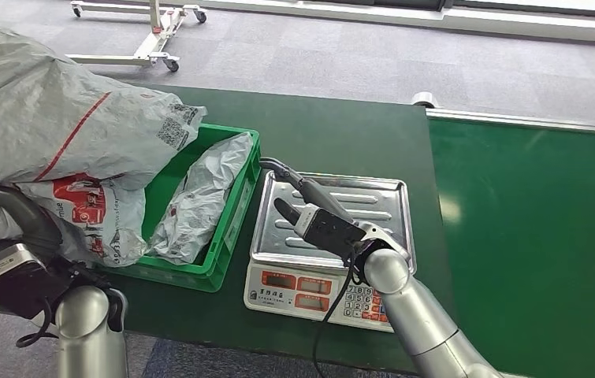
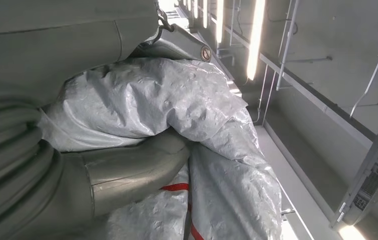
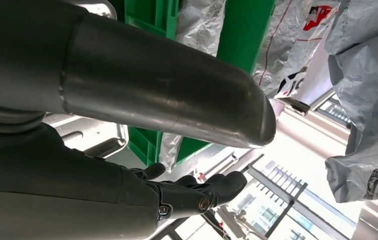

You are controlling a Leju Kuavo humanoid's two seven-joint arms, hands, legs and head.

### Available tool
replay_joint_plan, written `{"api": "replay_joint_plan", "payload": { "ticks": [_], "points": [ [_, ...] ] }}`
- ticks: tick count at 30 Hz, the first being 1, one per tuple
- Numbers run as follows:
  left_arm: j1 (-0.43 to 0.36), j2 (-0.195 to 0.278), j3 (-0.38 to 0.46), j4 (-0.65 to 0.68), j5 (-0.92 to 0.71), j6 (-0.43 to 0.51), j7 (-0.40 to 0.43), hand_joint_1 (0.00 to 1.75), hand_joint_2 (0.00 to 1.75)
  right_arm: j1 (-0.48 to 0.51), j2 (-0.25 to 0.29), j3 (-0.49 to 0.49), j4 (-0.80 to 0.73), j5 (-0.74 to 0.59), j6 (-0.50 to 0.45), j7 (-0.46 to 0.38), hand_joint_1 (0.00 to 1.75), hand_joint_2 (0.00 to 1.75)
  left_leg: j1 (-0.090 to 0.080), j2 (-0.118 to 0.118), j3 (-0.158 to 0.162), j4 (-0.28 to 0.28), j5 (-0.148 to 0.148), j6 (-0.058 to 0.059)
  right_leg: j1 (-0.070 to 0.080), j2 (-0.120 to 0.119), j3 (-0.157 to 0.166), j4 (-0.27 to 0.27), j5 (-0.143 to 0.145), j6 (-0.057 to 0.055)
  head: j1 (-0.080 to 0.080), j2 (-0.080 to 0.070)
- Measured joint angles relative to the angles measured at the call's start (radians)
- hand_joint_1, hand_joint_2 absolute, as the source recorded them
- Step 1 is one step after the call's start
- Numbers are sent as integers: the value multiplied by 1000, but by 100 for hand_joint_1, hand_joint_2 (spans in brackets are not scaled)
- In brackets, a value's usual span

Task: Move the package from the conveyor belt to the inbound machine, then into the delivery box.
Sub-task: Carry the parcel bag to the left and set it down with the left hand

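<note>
Left robot hand (image 1: 22, 228) holds package (image 1: 57, 134) (long axis diagonal).

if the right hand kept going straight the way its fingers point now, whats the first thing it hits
Probably the green crate. The right hand hovers open over the scale's steel pan, fingers aimed toward the crate's near wall. Height is unclear, so it might pass over the rim toward the grey bag inside.
</note>
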Motion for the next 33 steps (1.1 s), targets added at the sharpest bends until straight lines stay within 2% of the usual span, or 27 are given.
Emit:
{"api": "replay_joint_plan", "payload": {
  "ticks": [28,32,33],
  "points": [
    [0,0,0,-2,0,0,0,175,175,0,0,0,0,0,0,0,0,0,0,0,0,0,0,0,0,0,0,0,0,0,0,0],
    [-3,0,0,1,-15,-6,14,175,175,4,4,-2,-2,13,-11,-1,0,175,0,0,1,1,0,0,0,0,-1,0,0,0,0,0],
    [-16,1,-2,26,-52,-14,47,175,175,21,15,-13,-27,53,-47,-7,0,175,0,0,1,1,0,0,0,-1,-4,-1,0,0,0,0]
  ]
}}
